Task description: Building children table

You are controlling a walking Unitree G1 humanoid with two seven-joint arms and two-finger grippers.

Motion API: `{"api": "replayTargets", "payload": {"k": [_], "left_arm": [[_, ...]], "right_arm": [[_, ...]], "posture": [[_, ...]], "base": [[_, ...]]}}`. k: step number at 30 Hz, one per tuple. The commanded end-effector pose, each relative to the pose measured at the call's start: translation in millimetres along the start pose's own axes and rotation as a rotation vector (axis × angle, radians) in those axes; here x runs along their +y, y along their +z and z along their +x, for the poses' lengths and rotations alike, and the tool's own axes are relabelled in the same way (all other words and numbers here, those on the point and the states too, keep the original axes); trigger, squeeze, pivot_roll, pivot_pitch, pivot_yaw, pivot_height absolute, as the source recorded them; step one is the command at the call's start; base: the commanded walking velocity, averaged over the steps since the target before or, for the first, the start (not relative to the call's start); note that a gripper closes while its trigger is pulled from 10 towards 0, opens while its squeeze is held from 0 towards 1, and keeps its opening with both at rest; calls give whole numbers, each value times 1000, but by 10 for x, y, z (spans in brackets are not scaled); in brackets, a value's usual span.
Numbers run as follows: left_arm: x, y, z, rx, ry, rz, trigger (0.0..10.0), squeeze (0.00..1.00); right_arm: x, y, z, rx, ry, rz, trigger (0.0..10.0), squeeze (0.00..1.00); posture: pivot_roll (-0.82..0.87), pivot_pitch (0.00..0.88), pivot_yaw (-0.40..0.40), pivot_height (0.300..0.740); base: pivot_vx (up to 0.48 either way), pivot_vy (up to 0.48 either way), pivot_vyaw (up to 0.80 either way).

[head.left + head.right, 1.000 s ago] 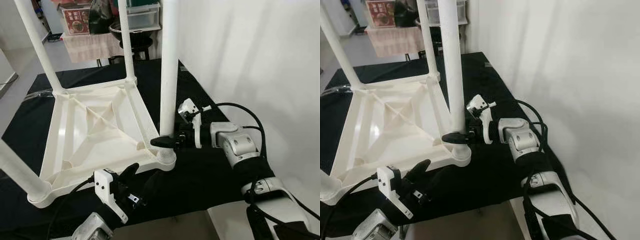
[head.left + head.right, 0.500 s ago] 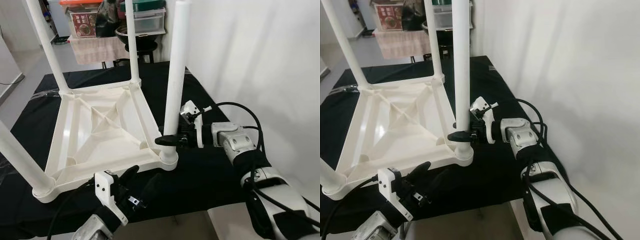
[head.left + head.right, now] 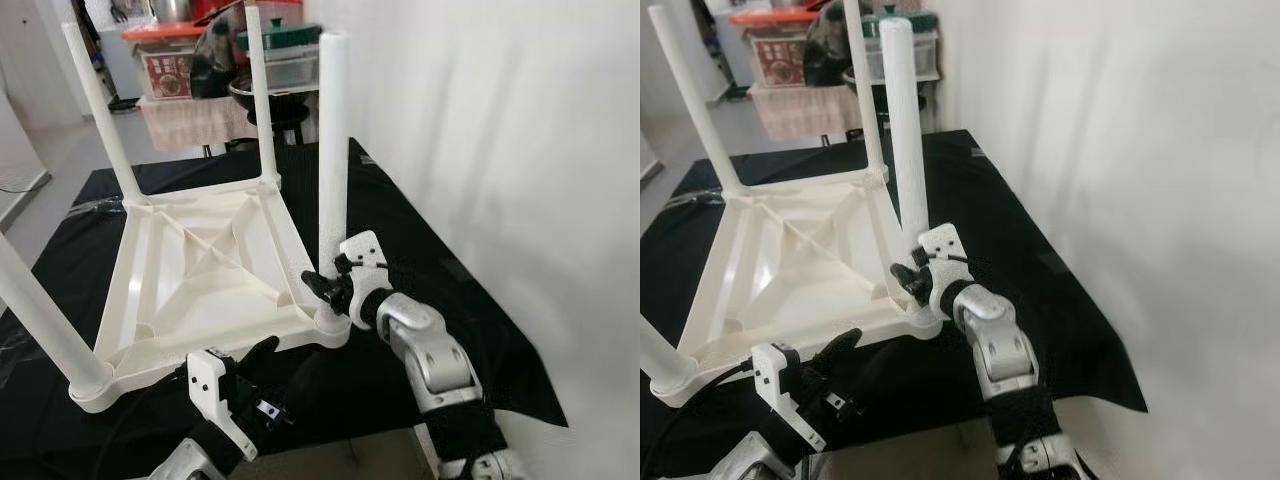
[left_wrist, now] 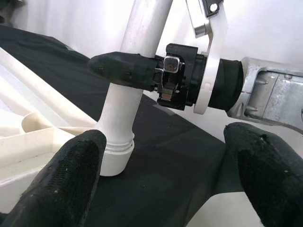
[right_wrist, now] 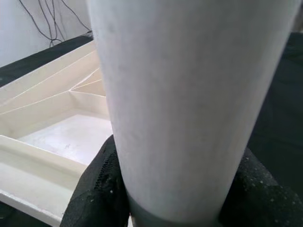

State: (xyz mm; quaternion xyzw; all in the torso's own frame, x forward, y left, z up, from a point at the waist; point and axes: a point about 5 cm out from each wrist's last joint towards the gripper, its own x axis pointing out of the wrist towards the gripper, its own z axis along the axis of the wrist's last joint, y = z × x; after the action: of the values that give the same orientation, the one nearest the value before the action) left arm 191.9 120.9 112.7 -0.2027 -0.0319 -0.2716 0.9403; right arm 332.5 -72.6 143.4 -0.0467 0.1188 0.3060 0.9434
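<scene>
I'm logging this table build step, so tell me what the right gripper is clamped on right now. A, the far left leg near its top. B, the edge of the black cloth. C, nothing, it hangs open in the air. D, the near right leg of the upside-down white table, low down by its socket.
D: the right gripper has its black fingers closed around the near right leg just above the corner socket.

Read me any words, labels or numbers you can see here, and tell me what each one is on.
No text here can be read.
The red printed box on the far shelf carries a label, too small and blurred to read.
The white table, its legs and both arms show no lettering.
</scene>
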Motion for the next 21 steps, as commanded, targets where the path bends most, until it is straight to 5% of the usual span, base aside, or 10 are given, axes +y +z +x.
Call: {"api": "replayTargets", "payload": {"k": [1,2,6,10,11,21], "left_arm": [[19,7,-20,1,18,3,10000,0],[19,8,-19,1,18,2,10000,0],[17,4,-12,4,15,0,10000,0],[22,-3,6,5,13,-1,10000,0],[27,-8,14,5,14,0,10000,0],[55,-22,38,3,21,7,10000,0]], "right_arm": [[-89,-211,26,90,15,57,10000,827],[-73,-143,26,66,33,53,10000,1000],[-56,50,36,5,139,57,10000,1000],[-214,225,97,-47,251,28,10000,1000],[-266,280,122,-61,305,11,10000,0],[-333,313,198,3,450,-120,10000,0]], "posture": [[6,0,-5,740],[9,0,-5,740],[7,0,-3,740],[18,0,-4,740],[24,0,-9,740],[43,0,-18,740]], "base": [[0,0,0],[0,0,0],[0,0,0],[0,0,0],[0,0,0],[0,0,0]]}}
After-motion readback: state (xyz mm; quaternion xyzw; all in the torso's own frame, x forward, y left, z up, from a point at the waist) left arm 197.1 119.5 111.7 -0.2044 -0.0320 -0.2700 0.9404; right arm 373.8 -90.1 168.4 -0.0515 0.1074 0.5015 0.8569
